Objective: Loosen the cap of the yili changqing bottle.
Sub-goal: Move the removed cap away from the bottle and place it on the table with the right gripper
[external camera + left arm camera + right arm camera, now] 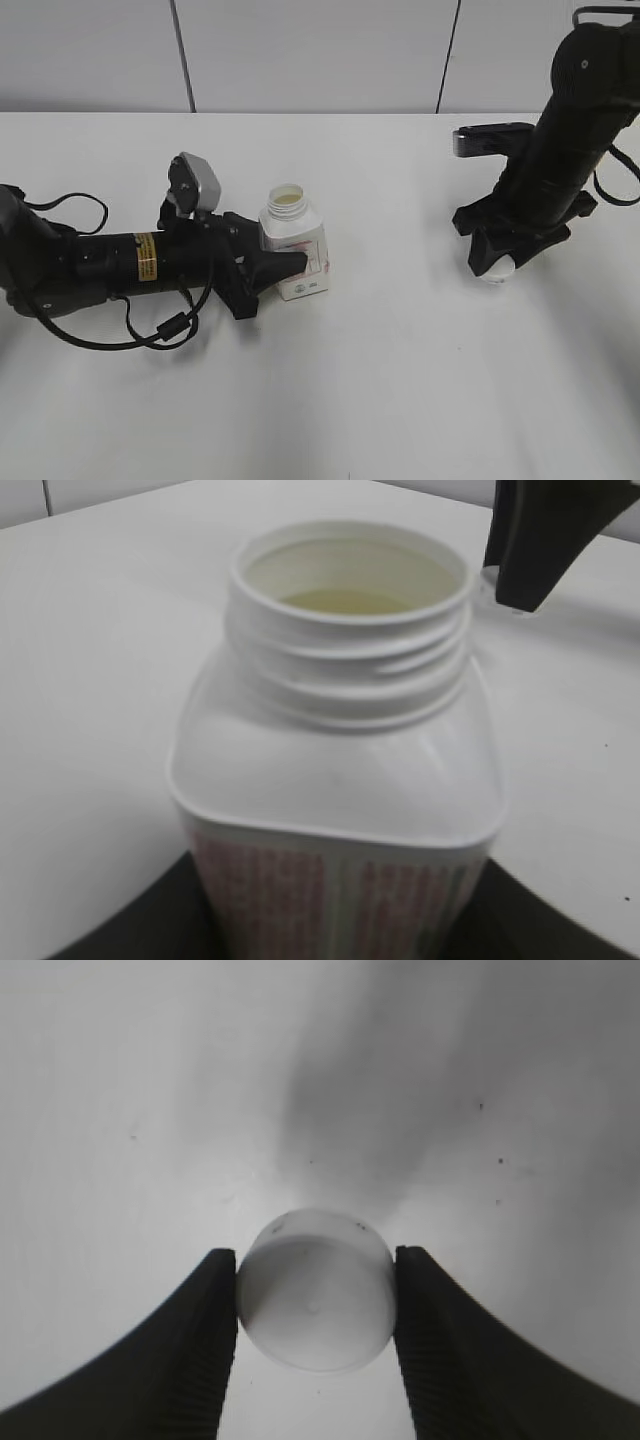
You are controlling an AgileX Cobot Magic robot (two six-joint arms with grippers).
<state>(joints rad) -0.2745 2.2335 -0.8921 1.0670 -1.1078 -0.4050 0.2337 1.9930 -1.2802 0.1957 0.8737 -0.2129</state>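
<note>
The yili changqing bottle (293, 243) stands upright on the white table, uncapped, its threaded neck open. It fills the left wrist view (340, 770), with pink-red label text low on its body. My left gripper (283, 262) is shut on the bottle's body from the left. The white cap (497, 267) is off the bottle, held between the fingers of my right gripper (497, 262) at the table surface on the right. In the right wrist view the cap (316, 1291) sits squeezed between the two black fingers (316, 1305).
The white table (380, 380) stretches around both arms. A grey wall with panel seams (300, 50) runs behind it. A black cable (120, 335) loops beside the left arm. The right arm's tip also shows in the left wrist view (545, 540).
</note>
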